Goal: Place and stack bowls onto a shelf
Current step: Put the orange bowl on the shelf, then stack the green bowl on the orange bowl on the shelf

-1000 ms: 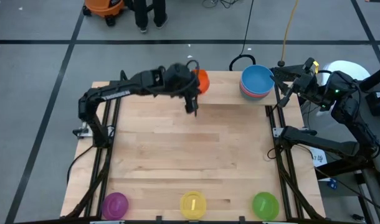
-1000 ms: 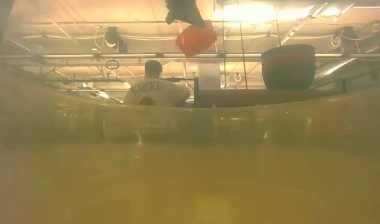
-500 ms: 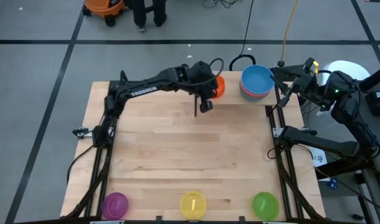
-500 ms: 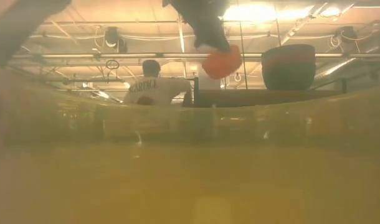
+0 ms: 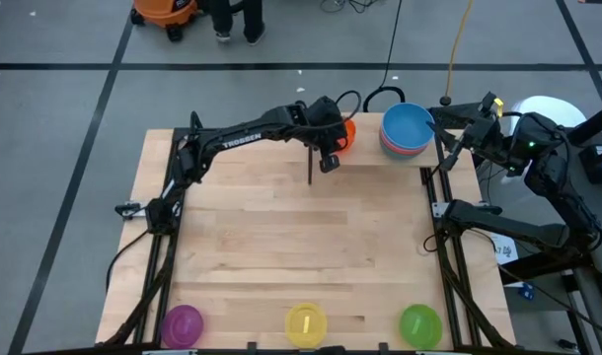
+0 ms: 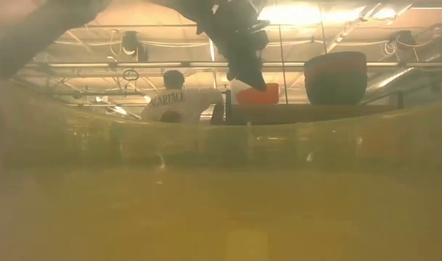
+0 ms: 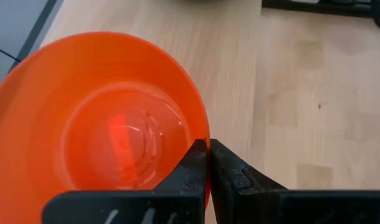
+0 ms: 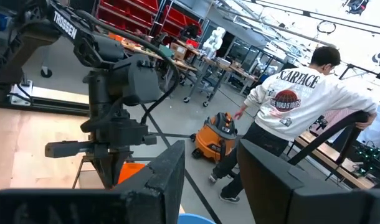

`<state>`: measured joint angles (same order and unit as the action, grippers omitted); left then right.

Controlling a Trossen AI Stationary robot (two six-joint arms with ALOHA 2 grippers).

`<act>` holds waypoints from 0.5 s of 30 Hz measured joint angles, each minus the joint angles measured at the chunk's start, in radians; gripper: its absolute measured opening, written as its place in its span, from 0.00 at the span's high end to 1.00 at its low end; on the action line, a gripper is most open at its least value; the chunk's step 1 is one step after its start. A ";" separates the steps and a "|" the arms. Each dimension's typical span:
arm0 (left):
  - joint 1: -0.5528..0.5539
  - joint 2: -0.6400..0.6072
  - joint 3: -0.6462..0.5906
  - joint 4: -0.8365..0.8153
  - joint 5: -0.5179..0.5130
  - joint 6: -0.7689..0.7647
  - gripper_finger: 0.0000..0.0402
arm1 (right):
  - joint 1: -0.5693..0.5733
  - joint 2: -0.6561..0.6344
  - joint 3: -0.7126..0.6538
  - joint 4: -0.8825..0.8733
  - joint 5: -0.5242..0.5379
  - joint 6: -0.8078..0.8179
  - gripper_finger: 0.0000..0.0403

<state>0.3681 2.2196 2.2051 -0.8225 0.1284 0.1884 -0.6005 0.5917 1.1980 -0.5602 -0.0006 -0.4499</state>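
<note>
My left gripper (image 7: pixel 209 149) is shut on an orange bowl (image 7: pixel 103 118), which stands upright at the table's far edge (image 5: pixel 346 133). The bowl is low over the left part of the light-wood shelf (image 6: pixel 315 112). Whether its bottom (image 6: pixel 259 95) touches the shelf I cannot tell. To its right on the shelf stands a stack with a blue bowl (image 5: pixel 407 125) on a pink one (image 5: pixel 392 149). My right gripper (image 8: pixel 221 193) waits part open above the table's far right corner, holding nothing. My left gripper pinches the orange bowl's rim (image 7: pixel 201 138) on the side nearest the arm, one finger inside the bowl and one outside. The fingers (image 6: pixel 256 78) slant down from the table's left. The bowl sits level, opening up.
Purple (image 5: pixel 183 323), yellow (image 5: pixel 306 323) and green (image 5: pixel 419 323) bowls stand along the table's near edge. A thin black bar (image 5: pixel 310 168) marks the shelf's left end. A person (image 6: pixel 179 101) stands in the room beyond the far edge.
My left gripper, still shut, has carried the orange bowl toward the table's right edge and down toward the shelf beside the blue stack. The bowl, tilted and high before, now sits level at shelf height.
</note>
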 joint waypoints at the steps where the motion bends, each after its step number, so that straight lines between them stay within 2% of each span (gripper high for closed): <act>1: 0.000 0.000 0.000 -0.001 -0.001 0.013 0.99 | 0.000 0.000 0.000 0.000 0.000 0.000 0.65; 5: -0.007 0.001 0.000 0.001 -0.001 0.080 0.97 | 0.000 0.000 0.000 0.001 0.000 0.000 0.65; 11: -0.023 0.006 -0.002 0.013 0.003 0.062 0.86 | 0.000 0.000 0.000 0.001 0.000 0.000 0.65; 15: -0.033 0.005 -0.002 0.018 -0.002 0.074 0.83 | 0.000 0.000 0.000 0.002 0.000 0.000 0.65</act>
<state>0.3350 2.2250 2.2036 -0.8043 0.1265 0.2627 -0.6006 0.5915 1.1980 -0.5587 -0.0006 -0.4500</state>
